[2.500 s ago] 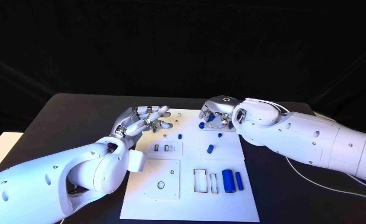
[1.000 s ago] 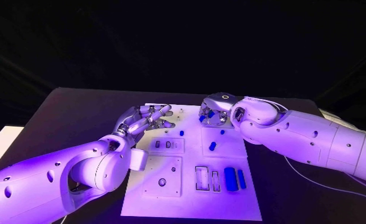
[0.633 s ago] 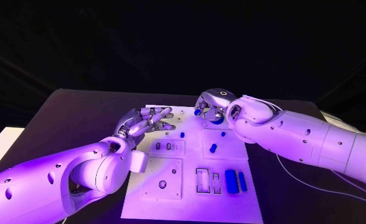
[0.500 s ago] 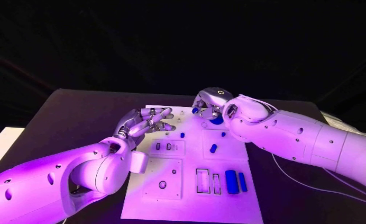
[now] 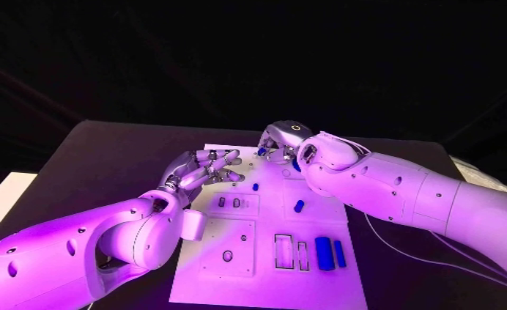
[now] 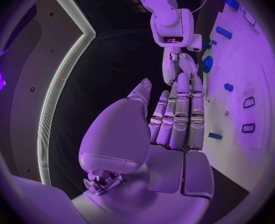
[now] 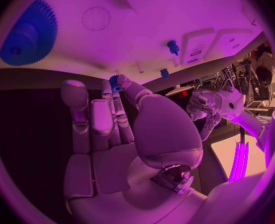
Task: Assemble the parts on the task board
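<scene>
**Small part pinched at the board's far edge**

My right robot hand (image 5: 277, 150) pinches a small blue plastic part (image 7: 115, 81) above the white task board (image 5: 264, 266); left robot hand (image 5: 203, 168) hovers open. A loose pinch could drop it.

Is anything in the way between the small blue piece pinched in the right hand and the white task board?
Nothing visible does. The right hand pinches the small blue piece at its fingertips beside the white task board's edge, and bare board lies just beyond. The large blue gear sits off to one side.
</scene>
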Tool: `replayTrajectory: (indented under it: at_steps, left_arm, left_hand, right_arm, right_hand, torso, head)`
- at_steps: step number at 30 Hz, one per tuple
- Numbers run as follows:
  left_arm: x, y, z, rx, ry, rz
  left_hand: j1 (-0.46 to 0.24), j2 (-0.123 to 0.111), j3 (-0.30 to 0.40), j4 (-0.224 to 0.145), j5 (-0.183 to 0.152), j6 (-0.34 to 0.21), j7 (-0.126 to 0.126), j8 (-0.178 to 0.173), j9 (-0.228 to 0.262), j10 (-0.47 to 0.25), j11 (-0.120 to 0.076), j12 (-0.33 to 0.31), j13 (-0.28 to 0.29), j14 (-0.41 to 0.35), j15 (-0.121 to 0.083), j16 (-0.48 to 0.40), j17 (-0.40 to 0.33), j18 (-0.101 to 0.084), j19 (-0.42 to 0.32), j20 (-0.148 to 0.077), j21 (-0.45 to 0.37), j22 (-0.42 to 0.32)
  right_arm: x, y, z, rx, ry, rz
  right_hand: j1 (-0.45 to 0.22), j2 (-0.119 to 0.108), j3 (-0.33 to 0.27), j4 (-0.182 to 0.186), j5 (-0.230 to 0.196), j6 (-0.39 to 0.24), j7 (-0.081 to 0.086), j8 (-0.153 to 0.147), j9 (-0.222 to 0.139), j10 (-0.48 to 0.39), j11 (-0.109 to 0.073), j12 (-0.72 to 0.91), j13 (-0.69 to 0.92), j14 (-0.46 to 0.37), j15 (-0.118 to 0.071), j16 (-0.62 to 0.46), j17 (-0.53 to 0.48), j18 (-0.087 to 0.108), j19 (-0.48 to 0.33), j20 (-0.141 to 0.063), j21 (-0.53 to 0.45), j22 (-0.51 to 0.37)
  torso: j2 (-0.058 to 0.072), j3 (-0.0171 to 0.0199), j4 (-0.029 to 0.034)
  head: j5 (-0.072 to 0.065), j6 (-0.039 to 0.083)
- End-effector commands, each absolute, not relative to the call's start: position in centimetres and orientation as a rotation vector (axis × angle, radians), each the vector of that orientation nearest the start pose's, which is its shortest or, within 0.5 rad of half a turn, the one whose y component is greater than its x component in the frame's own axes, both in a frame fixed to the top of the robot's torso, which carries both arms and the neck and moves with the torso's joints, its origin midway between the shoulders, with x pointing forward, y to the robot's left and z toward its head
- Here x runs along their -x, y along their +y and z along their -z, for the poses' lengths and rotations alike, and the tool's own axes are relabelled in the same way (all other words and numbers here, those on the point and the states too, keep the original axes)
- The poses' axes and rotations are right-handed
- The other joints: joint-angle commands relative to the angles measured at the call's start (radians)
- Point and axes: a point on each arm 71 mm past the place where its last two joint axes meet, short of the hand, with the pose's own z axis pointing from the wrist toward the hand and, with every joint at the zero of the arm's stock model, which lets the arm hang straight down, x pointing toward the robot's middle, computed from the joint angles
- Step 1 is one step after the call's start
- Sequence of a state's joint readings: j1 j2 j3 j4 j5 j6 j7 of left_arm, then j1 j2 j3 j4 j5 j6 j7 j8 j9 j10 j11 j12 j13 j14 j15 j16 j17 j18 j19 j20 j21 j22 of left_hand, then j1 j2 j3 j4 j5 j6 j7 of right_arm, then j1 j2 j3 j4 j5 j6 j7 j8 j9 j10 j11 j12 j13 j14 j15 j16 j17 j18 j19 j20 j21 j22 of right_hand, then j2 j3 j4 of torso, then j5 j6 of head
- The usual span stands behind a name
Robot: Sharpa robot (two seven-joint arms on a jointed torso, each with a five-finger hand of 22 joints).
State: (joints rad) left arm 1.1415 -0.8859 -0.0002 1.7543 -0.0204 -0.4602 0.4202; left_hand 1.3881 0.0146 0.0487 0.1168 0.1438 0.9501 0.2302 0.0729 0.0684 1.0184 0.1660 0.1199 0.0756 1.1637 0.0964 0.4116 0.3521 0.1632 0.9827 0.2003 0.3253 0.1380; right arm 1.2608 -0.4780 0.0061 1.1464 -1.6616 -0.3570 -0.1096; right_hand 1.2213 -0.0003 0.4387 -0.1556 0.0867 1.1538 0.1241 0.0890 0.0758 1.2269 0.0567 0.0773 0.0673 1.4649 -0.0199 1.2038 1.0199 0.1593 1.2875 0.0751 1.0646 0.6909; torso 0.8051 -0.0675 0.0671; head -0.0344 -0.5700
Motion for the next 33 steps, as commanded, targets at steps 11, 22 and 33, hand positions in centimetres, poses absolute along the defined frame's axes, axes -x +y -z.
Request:
replayTrajectory:
  at_steps: [11,22,33]
  left_arm:
    - [-43.97,16.7,16.59,1.102,1.412,1.645]
    - [-43.99,16.68,16.53,1.101,1.413,1.647]
    - [-44.01,16.64,16.5,1.1,1.416,1.649]
  left_hand:
    - [0.006,0.003,0.0,-0.009,-0.001,-0.006,0.001,0.0,0.0,-0.009,0.0,0.007,-0.002,-0.009,-0.001,0.005,0.002,0.018,0.0,0.006,-0.001,-0.002]
    - [0.007,0.004,0.002,-0.01,-0.001,-0.007,0.001,0.0,0.0,-0.01,0.0,0.008,-0.002,-0.01,-0.001,0.006,0.003,0.018,0.0,0.006,-0.001,-0.002]
    - [0.009,0.006,0.003,-0.011,-0.001,-0.007,0.001,0.0,0.0,-0.01,0.0,0.008,-0.002,-0.012,-0.001,0.006,0.003,0.018,0.0,0.006,-0.001,-0.002]
  right_arm:
    - [-55.8,-10.77,15.07,0.313,1.459,-0.52]
    - [-55.92,-10.56,15.21,0.314,1.474,-0.513]
    - [-56.24,-10.46,15.27,0.298,1.469,-0.517]
  right_hand:
    - [-0.003,0.0,0.0,0.005,0.001,0.011,-0.008,0.006,0.01,0.0,0.002,-0.007,-0.002,0.031,-0.007,-0.003,-0.001,-0.01,-0.005,0.001,0.002,-0.001]
    - [-0.007,-0.014,0.002,0.011,-0.003,-0.003,0.0,-0.003,0.007,-0.013,0.008,-0.014,-0.003,0.027,-0.002,-0.008,-0.009,-0.007,-0.015,0.004,-0.001,-0.01]
    - [-0.002,-0.055,0.015,0.024,-0.005,-0.101,0.039,-0.029,-0.011,-0.122,0.042,-0.017,-0.005,-0.002,0.026,-0.081,-0.11,0.013,-0.084,0.028,-0.072,-0.127]
  torso:
    - [0.004,-0.0011,0.0016]
    - [0.005,-0.0021,0.0014]
    - [0.006,-0.0017,0.0012]
  head:
    - [0.006,-0.007]
    - [0.007,-0.008]
    - [0.011,-0.009]
